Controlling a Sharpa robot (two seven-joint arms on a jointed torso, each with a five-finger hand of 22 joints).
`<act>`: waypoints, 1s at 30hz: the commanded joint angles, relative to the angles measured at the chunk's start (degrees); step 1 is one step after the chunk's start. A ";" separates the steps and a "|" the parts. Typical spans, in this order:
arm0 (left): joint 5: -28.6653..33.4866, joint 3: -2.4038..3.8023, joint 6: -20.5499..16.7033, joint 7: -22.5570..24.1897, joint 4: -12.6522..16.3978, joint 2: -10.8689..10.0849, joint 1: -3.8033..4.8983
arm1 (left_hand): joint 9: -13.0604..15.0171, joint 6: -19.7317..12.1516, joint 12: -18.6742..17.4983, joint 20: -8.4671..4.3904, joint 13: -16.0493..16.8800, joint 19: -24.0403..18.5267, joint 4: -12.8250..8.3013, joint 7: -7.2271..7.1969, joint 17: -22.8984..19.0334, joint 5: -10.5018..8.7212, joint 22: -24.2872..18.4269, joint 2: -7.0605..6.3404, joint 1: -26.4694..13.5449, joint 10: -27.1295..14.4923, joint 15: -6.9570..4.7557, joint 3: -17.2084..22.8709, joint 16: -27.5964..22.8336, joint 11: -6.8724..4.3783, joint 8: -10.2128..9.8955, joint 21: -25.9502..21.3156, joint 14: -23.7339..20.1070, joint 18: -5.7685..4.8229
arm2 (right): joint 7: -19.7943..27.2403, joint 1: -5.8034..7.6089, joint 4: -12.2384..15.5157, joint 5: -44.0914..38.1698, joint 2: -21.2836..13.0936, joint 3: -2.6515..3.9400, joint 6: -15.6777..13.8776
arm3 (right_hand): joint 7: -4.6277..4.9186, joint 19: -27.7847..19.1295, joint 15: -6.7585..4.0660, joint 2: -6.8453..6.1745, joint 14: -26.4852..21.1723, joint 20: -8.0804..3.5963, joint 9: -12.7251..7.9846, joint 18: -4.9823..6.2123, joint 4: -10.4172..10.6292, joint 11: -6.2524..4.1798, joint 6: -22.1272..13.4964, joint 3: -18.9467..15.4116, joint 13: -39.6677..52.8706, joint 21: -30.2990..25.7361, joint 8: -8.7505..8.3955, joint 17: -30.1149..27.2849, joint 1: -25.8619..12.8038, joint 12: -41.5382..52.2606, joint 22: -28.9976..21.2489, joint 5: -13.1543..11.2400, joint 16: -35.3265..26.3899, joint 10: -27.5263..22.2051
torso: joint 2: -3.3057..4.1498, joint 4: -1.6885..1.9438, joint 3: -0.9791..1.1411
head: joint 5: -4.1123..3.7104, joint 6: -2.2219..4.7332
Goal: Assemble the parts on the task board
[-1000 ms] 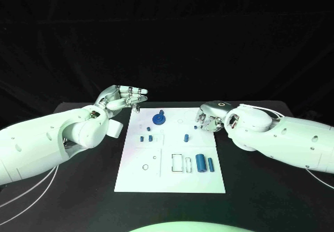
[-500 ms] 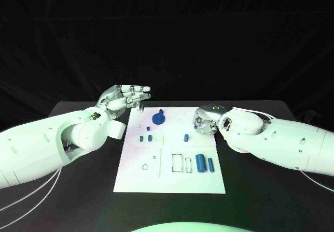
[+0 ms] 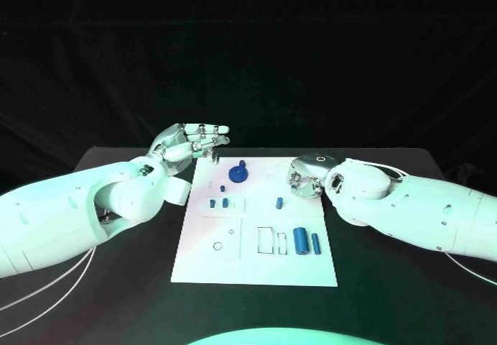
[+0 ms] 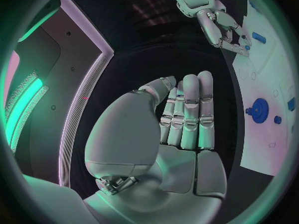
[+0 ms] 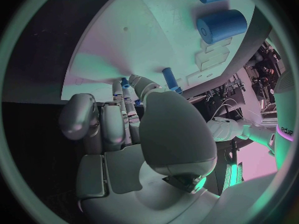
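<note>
Blue peg (image 5: 125,82) is standing at the right robot hand's fingertips on the white board (image 3: 259,269), not yet gripped; left robot hand (image 3: 192,144) is hovering, fingers curled, empty.

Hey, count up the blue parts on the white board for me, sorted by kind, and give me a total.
Gear: 1
Cylinders lying flat: 2, a thick cylinder and a thin cylinder
Small upright pegs: 5, counting the one at the right hand's fingertips
Total: 8 blue parts; any smaller bits are too tiny to tell.
</note>
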 commanded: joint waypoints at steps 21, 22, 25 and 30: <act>1.74 0.04 2.27 0.21 0.43 -0.08 0.17 | -0.20 -0.93 0.94 0.57 0.12 0.00 0.75 0.08 -0.25 -0.12 -0.63 0.90 -2.14 -1.40 0.38 -1.18 0.18 0.20 -0.18 -1.15 -0.64 0.29 | -1.77 -1.16 0.13 -4.24 0.14 0.05 2.21 | -0.78 1.95 -0.62 1.54 2.69 -0.69 1.49 -2.43 -4.19 -1.03 3.74 5.55 1.24 10.93 2.04 1.73 1.61 0.47 12.92 0.24 2.09 3.37 | -0.03 0.01 -0.08 | 0.15 -0.68; 1.75 0.04 2.29 0.18 0.40 -0.08 0.17 | -0.20 -0.98 1.06 0.62 0.14 0.01 0.94 0.08 -0.27 -0.10 -0.73 1.01 -2.47 -1.52 0.41 -1.34 0.23 0.20 -0.16 -1.29 -0.66 0.30 | -1.86 -1.21 0.26 -4.49 0.03 0.06 1.91 | -0.76 1.98 -0.61 1.52 2.68 -0.68 1.52 -2.47 -4.46 -1.02 3.78 5.75 1.26 11.15 2.04 1.73 1.68 0.39 13.19 0.31 2.11 3.41 | -0.04 0.00 -0.06 | 0.05 -0.65; 1.75 0.04 2.33 0.08 0.30 -0.04 0.18 | -0.21 -1.05 1.23 0.66 0.15 0.06 1.09 0.09 -0.31 -0.09 -0.86 1.15 -2.77 -1.67 0.43 -1.52 0.28 0.22 -0.13 -1.46 -0.70 0.32 | -2.19 -1.30 0.55 -4.77 -0.18 0.09 1.10 | -0.74 2.00 -0.60 1.54 2.64 -0.63 1.60 -2.55 -4.83 -0.99 3.90 6.17 1.29 11.57 2.07 1.59 1.55 0.21 13.70 0.44 2.05 3.51 | -0.12 0.01 -0.16 | -0.66 -0.50; 1.75 0.04 2.37 0.07 0.18 0.02 0.18 | -0.22 -1.22 1.53 0.74 0.18 0.14 1.48 0.11 -0.41 -0.06 -1.12 1.45 -3.38 -2.00 0.50 -1.82 0.34 0.26 -0.09 -1.81 -0.81 0.32 | -2.55 -1.34 1.00 -3.98 -0.38 0.15 -0.29 | -0.61 2.36 -0.62 1.57 2.56 -0.51 1.66 -2.82 -4.94 -0.94 3.89 6.54 1.31 12.74 2.03 1.35 1.08 -0.01 15.13 0.22 1.92 3.56 | -0.11 -0.03 -0.19 | -0.71 -0.54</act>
